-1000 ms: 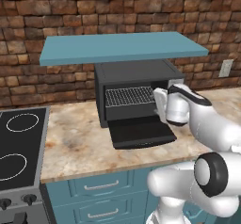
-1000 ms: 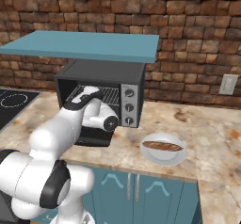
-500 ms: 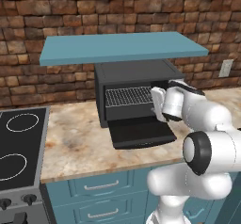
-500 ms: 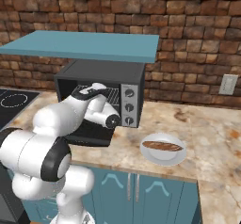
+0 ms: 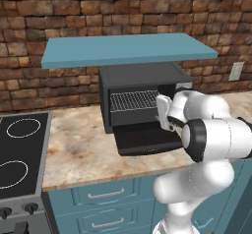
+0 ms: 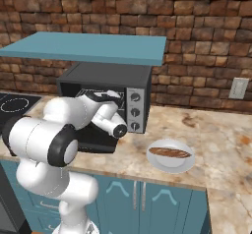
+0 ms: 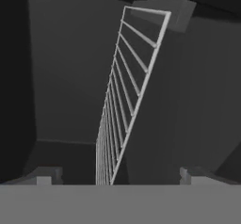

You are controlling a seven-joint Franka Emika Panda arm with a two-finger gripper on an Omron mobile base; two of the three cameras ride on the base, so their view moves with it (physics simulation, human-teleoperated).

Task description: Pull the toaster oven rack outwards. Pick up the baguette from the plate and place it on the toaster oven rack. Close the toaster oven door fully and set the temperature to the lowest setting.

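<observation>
Two-finger dark-tipped gripper (image 7: pixel 115 176) at oven mouth, jaws wide, holding nothing. Flat silver wire rack (image 7: pixel 123 110) dead ahead between tips (seen edge-on), long axis left-right across black boxy toaster oven (image 5: pixel 140 78). Golden-brown baguette (image 6: pixel 170 153) on white plate (image 6: pixel 170 163), right.

No text, label, brand, number or sign can be read anywhere, not even beside the three round knobs (image 6: pixel 134 112) on the boxy black toaster oven's (image 6: pixel 110 75) silver side panel.

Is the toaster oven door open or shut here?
Open: the toaster oven door lies dropped down flat on the counter, and the rack shows inside the cavity.
</observation>
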